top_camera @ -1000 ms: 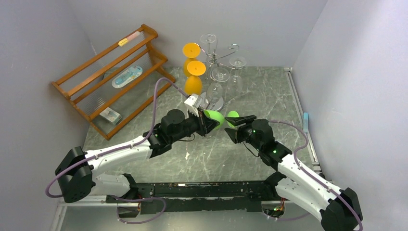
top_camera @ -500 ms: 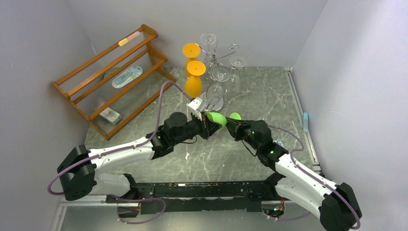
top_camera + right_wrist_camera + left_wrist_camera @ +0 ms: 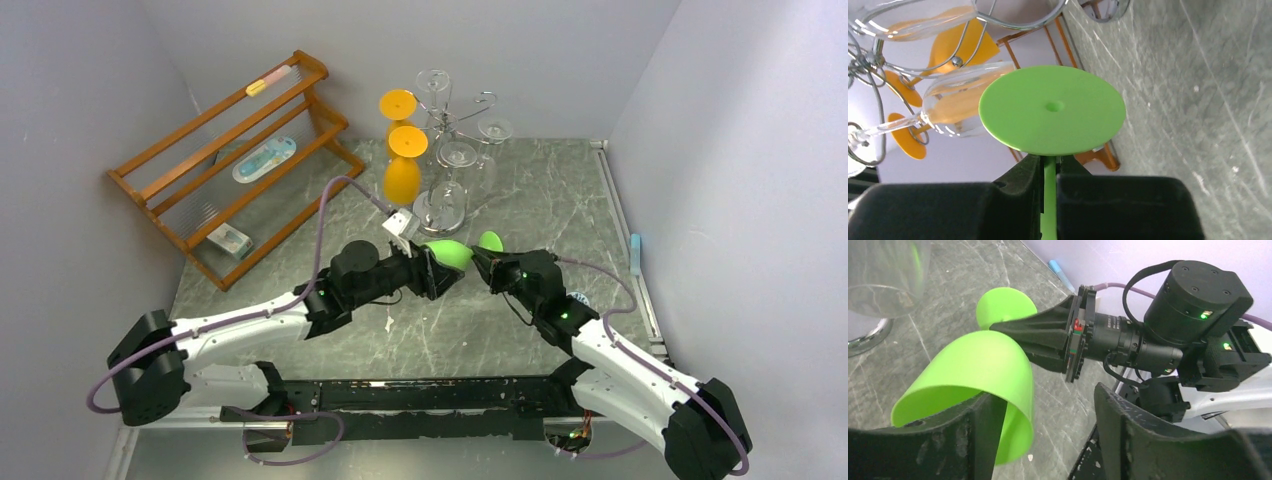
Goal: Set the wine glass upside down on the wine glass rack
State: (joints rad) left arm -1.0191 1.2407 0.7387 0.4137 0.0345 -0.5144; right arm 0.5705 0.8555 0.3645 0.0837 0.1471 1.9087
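Both arms: glossy white shells on the long links, black round joint housings btwn them. Left arm (image 3: 250, 320) and right arm (image 3: 620, 365) bolt to opposite ends of the black base rail (image 3: 400, 395). A purple cable (image 3: 325, 215) loops along each arm from the rail end to the wrist. Small green LEDs dot the right arm's black joints farthest from the rail. Left gripper (image 3: 437, 266) has a white cam block (image 3: 400, 222) on top; its fingers (image 3: 1148, 440) are matte black, scuffed w/ pale specks. Right gripper (image 3: 993, 327): black tapered wedge fingers, ribbed black barrel behind, tiny red mark at the finger root, then a round black motor cap (image 3: 1198, 287) w/ a ring of screws and a green LED.
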